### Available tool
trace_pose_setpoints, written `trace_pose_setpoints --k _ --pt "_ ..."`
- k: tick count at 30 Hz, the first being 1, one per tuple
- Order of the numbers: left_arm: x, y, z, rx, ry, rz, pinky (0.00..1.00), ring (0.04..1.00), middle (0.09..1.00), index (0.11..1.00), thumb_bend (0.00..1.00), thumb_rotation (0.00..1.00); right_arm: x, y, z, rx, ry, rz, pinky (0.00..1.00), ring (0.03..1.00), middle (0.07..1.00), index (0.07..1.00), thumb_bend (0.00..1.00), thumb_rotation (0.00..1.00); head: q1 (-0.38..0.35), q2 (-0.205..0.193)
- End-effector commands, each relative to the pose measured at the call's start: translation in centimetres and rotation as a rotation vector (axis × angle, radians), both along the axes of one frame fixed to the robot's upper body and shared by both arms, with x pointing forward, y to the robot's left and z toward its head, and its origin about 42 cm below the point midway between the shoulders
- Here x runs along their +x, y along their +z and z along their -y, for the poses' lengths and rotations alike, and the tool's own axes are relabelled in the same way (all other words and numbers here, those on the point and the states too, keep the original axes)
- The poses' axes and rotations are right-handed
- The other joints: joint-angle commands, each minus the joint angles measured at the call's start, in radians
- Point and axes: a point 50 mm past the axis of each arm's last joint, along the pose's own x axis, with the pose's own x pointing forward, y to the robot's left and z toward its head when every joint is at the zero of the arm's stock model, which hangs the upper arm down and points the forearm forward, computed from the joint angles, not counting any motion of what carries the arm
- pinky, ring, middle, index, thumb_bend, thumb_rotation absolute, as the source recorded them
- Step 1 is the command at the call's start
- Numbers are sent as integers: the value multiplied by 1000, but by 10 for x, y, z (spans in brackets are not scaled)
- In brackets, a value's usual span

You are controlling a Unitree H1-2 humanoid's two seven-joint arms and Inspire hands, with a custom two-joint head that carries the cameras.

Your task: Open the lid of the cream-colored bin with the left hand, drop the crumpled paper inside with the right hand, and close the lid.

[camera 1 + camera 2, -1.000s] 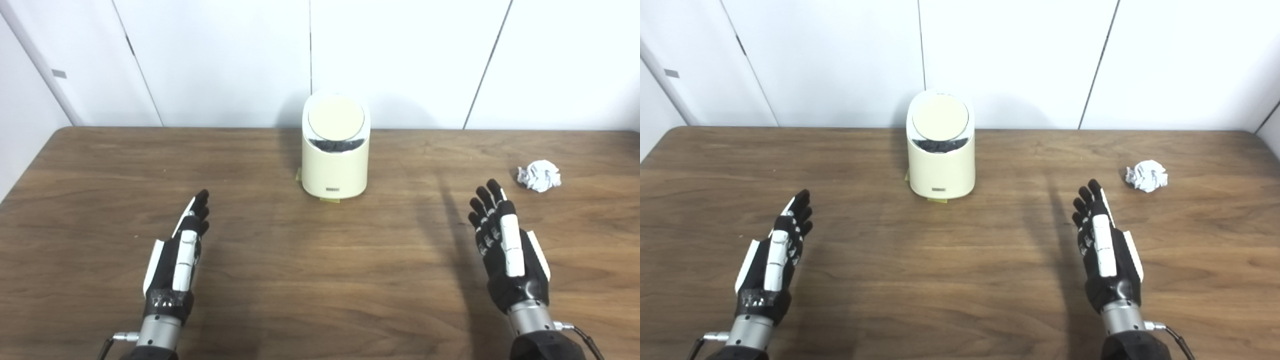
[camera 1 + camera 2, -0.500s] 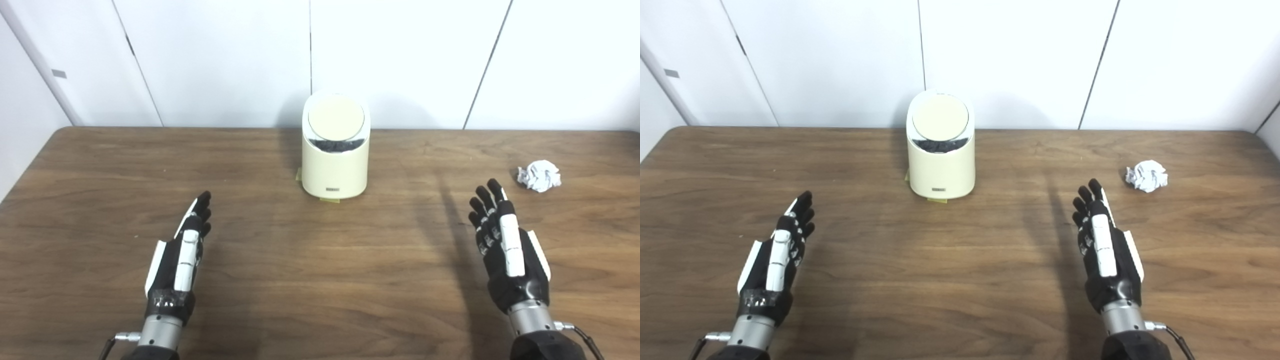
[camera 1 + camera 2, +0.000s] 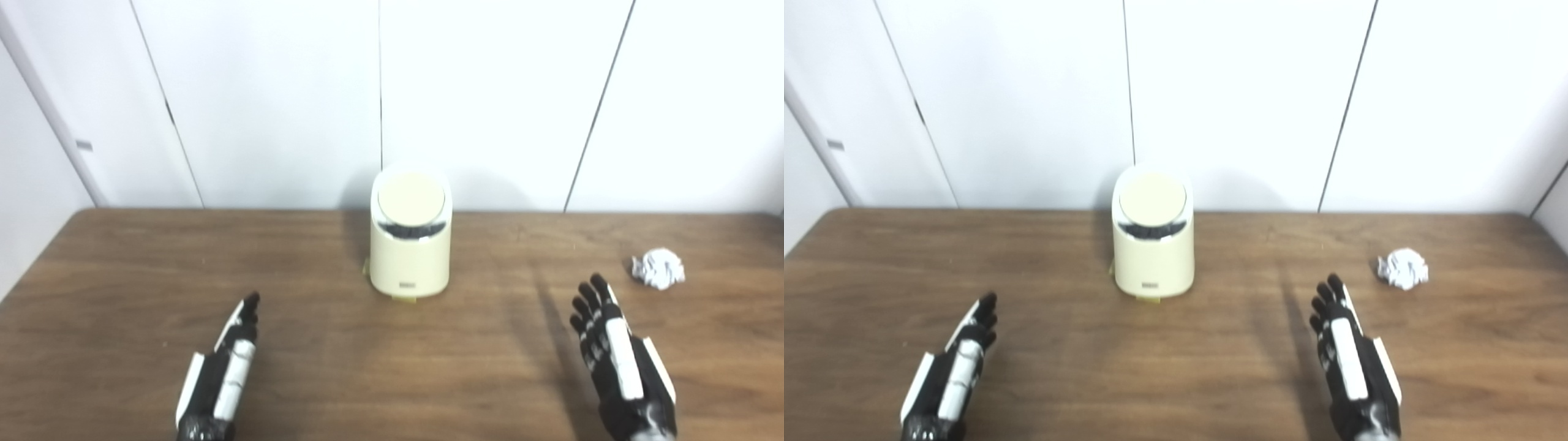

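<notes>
Brown wood-grain table point(image 3: 343, 380): carries all task items; no fault expected here beyond items sliding on the smooth top.

Cream-colored cylindrical plastic bin point(image 3: 409, 245): stands ahead of both hands, well apart from each, to the front-right of the left hand and the front-left of the right. Round tilting lid point(image 3: 411, 199) sits nearly shut, with a dark slot showing under its near edge. Risk: light body likely to skid or tip backward if pressed off-centre or too hard. Small yellowish tab at the base may be a fixing, but cannot be confirmed.

Left hand point(image 3: 223, 373): fingers extended and spread, holding nothing, edge-up over the table. Risk: long reach to the lid; a glancing contact could push the bin instead of tilting the lid.

Right hand point(image 3: 618, 367): fingers extended and apart, empty. Risk: premature arrival at the bin before the lid is held open.

Crumpled white paper ball point(image 3: 658, 268): lies ahead of the right hand and slightly to its outer side, near but not touching. Risk: light and irregular, so likely to roll away or slip from a loose grasp; possible snag at the narrow opening.
</notes>
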Motion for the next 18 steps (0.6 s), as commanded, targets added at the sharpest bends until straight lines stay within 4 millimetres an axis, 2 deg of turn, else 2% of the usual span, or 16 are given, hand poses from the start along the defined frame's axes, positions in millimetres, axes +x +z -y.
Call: trace_pose_setpoints --k 1,3,6,10,14,18 --pt "12 22 4 -1 -24 110 1000 1000 991 1000 681 586 -19 -9 -3 26 -15 3 1000 988 986 998 491 812 2 -6" --pt "22 35 3 27 -37 142 999 1000 982 1000 782 512 -19 -10 -3 26 -12 -1 1000 988 987 998 475 809 1 -13" --pt "34 50 2 60 -44 164 990 999 974 994 878 450 -19 -12 -3 26 -10 -3 1000 987 985 999 487 772 2 -19" --pt "56 77 3 113 -67 198 985 992 968 987 917 407 -19 -13 -4 16 -4 -3 1000 986 988 1000 527 750 1 -18" --pt "83 102 6 158 -99 227 979 979 954 977 950 390 -20 -13 -4 19 -6 -10 1000 982 987 1000 505 734 0 -14" --pt "105 119 13 197 -121 242 991 981 951 963 965 367 -20 -14 -5 15 -4 -11 1000 980 988 1000 509 719 -1 -11"
